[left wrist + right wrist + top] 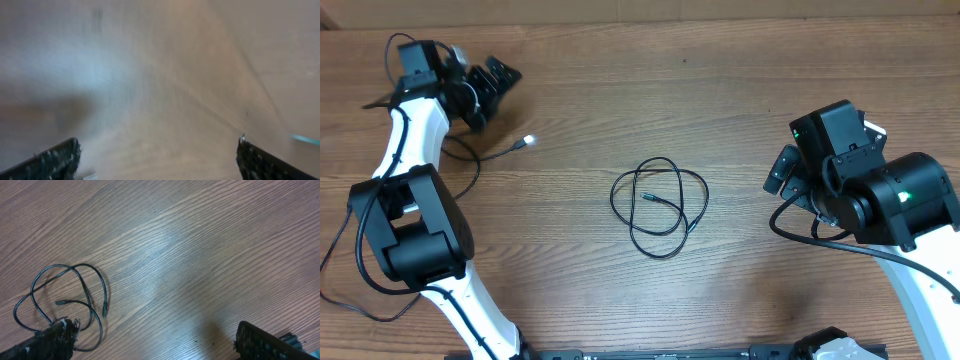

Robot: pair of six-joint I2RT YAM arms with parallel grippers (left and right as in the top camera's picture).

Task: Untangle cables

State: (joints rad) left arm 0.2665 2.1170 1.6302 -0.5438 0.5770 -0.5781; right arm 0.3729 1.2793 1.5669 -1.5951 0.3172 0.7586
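Cable coil (660, 208) is lying in overlapping loops at the centre of the table (720, 80), touching neither gripper. A loose cable (505, 152) with a bright plug tip is lying at upper left, beside the left arm (415, 150). The left gripper (498, 92) is moving wide open at upper left, holding nothing. The right gripper (155, 330) is hovering wide open and empty at right, and its wrist view is showing the coil at lower left.

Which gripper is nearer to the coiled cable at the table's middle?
Right. The right gripper is well off to the right of the coiled cable; the left gripper is slightly farther, off to its left.
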